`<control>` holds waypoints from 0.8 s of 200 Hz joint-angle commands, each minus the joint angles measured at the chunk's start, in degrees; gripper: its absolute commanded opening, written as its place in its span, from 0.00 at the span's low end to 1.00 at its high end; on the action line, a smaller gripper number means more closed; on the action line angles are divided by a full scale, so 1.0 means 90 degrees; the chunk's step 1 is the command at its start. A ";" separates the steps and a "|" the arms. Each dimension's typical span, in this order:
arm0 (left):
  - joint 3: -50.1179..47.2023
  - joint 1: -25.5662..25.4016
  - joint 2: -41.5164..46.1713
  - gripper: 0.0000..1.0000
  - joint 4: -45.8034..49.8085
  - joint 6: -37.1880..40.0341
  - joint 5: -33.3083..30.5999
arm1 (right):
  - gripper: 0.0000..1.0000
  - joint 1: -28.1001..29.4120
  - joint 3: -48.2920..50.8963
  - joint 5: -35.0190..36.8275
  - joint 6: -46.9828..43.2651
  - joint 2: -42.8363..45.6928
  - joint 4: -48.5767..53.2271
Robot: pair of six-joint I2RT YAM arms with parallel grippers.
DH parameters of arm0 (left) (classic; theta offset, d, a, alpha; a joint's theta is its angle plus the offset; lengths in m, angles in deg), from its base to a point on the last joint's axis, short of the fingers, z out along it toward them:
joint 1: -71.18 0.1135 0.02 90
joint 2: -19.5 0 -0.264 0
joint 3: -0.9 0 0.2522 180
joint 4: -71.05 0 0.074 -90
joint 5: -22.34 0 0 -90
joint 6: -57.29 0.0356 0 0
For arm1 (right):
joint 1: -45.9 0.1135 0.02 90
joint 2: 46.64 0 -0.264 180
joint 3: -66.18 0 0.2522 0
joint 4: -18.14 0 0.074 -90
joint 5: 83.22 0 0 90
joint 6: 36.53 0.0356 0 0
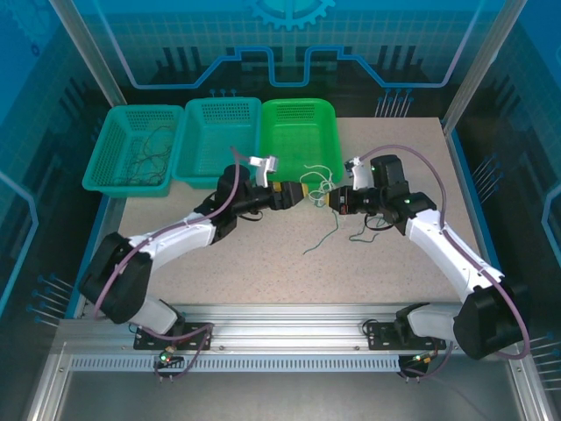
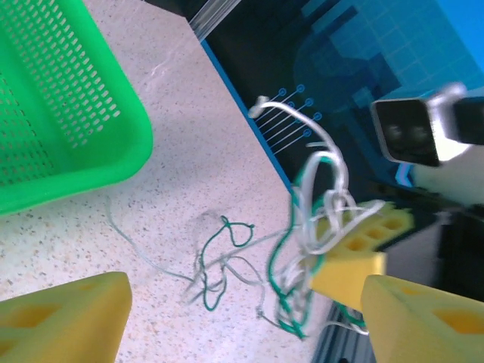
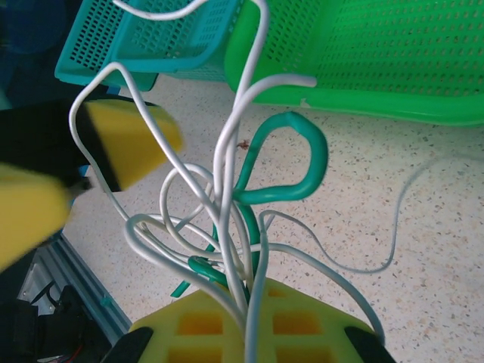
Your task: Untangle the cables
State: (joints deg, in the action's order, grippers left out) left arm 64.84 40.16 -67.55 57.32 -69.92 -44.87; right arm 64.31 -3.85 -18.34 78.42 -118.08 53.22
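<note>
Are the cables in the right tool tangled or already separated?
Tangled. The white and green cables loop through one another in one knot above the shut right tool.

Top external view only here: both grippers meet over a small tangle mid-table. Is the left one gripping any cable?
Observer: No. The left wrist view shows the left gripper open, its fingers wide apart, the cables hanging just ahead of them.
Operator: And the right one?
Observer: The right gripper is shut on the cables; white strands and a green loop rise from its pads.
</note>
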 commanded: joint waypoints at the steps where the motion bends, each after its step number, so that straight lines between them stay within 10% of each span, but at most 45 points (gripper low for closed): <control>1: 0.0313 -0.0106 -0.0186 0.62 -0.0834 -0.0369 -0.0010 | 0.00 0.0146 -0.0247 -0.0085 -0.0077 -0.0019 -0.0158; 37: 0.0271 -0.0116 -0.0165 0.00 -0.1070 -0.0384 -0.0179 | 0.02 0.0151 -0.0101 0.0035 -0.0073 0.0001 -0.0138; 79: 0.0042 0.0206 0.0721 0.00 -0.0546 -0.0042 -0.0520 | 0.09 -0.0477 0.0372 0.2302 0.0542 0.0058 0.0784; 160: -0.0452 0.0967 0.2160 0.00 0.0490 0.0331 -0.0448 | 0.15 -0.2322 0.1295 0.2059 0.0824 -0.0028 0.0766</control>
State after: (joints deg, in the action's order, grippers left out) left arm 61.21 49.12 -51.22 58.15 -70.90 -47.91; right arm 44.55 7.97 -1.71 85.41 -118.30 58.23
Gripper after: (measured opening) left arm 0.057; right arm 0.179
